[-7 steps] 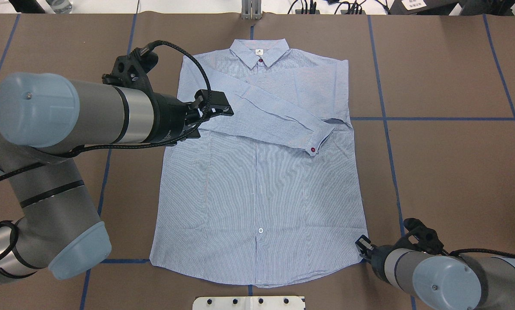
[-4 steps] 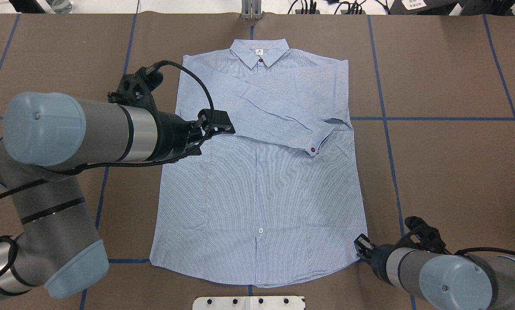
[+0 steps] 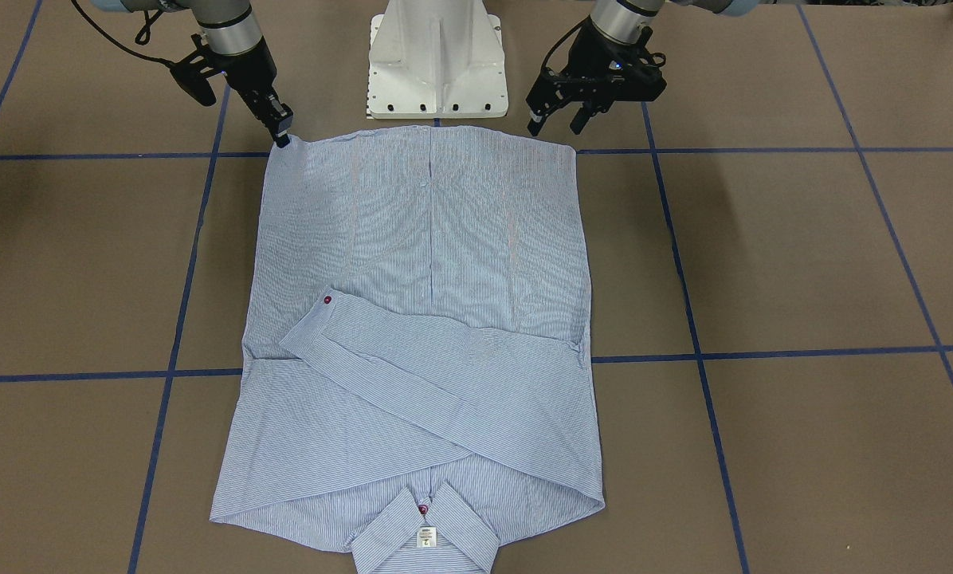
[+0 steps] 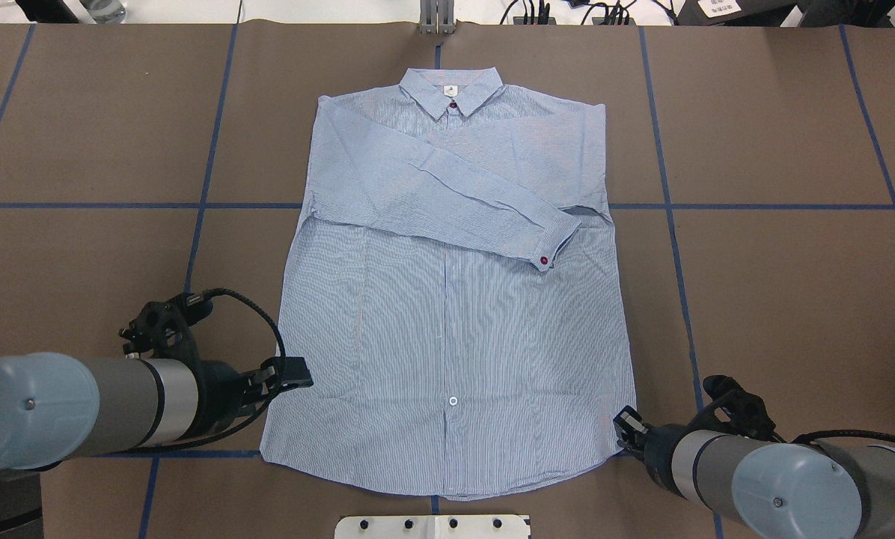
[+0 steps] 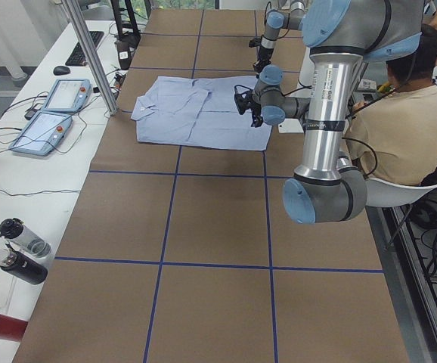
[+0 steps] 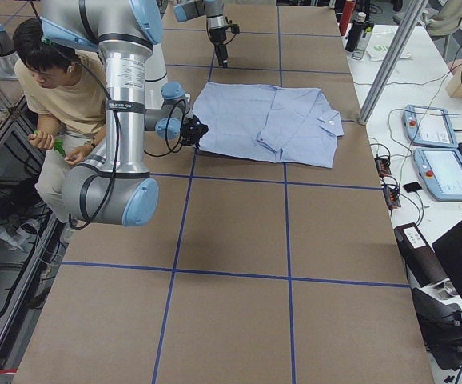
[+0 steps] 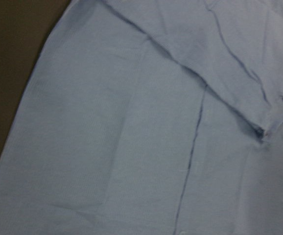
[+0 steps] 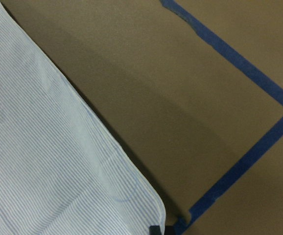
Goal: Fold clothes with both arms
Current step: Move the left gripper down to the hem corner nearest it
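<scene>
**Figure.** A long-sleeved button-up shirt [image 4: 447, 337] of light blue-and-white fine stripes lies flat and front up at the middle of the brown table [image 4: 777, 299], which is marked with blue tape lines. The collar points away from the robot, and the hem lies just in front of the white pedestal base [image 3: 437, 64]. Both sleeves are crossed over the chest, the upper one ending in a cuff [image 4: 548, 251] with a dark red button. This narrows the garment to a near rectangle, which probably prepares a hem-to-collar fold.

The black two-finger left gripper [image 3: 556, 123] hovers just beside the hem corner on its side with its fingers apart, apparently lined up for a grasp not yet made. The black two-finger right gripper [image 3: 282, 137] has its tip at the opposite hem corner, so the two arms flank the hem symmetrically.

**Not resolved.**
- The right fingers are seen edge-on, and the right wrist view shows only a dark tip at its bottom margin beside the flat corner, so how much cloth they are clamped on cannot be told.
- The left wrist view shows only cloth and a strip of brown table.
- The crossed sleeves hide any chest pocket and most of the lower sleeve
</scene>
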